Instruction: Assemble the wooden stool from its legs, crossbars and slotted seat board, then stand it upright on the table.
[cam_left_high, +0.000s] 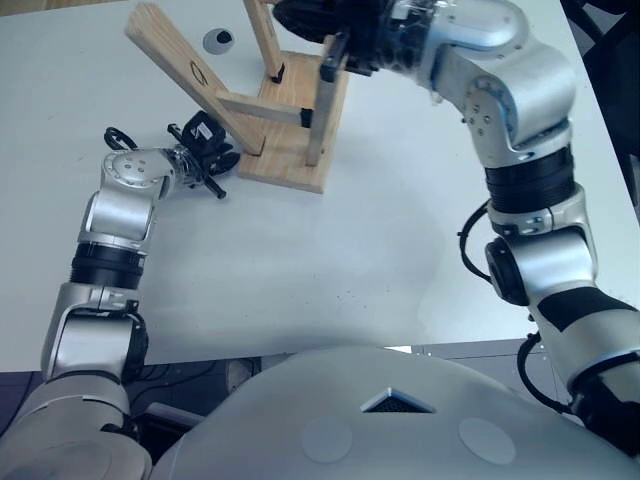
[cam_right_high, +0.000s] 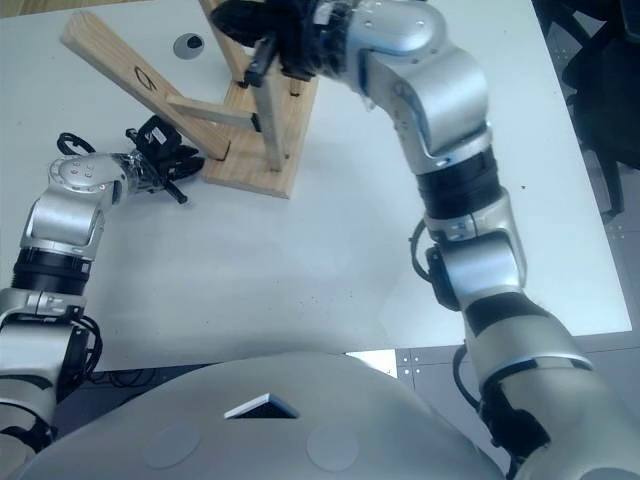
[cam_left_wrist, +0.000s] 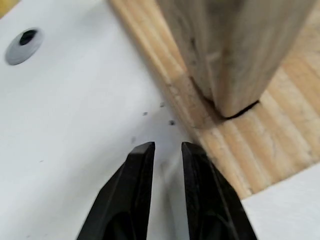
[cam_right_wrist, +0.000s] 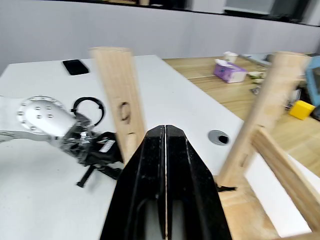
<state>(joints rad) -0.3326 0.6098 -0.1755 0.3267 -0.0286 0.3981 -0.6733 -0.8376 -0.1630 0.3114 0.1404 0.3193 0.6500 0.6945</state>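
The wooden stool lies upside down on the white table, its slotted seat board flat and its legs pointing up. One broad leg leans out to the left, and a crossbar joins it to a slimmer leg. My left gripper sits low at the board's left edge, by the base of a leg. Its fingers are slightly apart with nothing between them. My right gripper hovers at the top of the slim leg, shut and empty, between two upright legs.
A round grey cable grommet is set in the table behind the stool. A dark phone lies far off to the left. The table's near edge runs in front of me, with open white surface between it and the stool.
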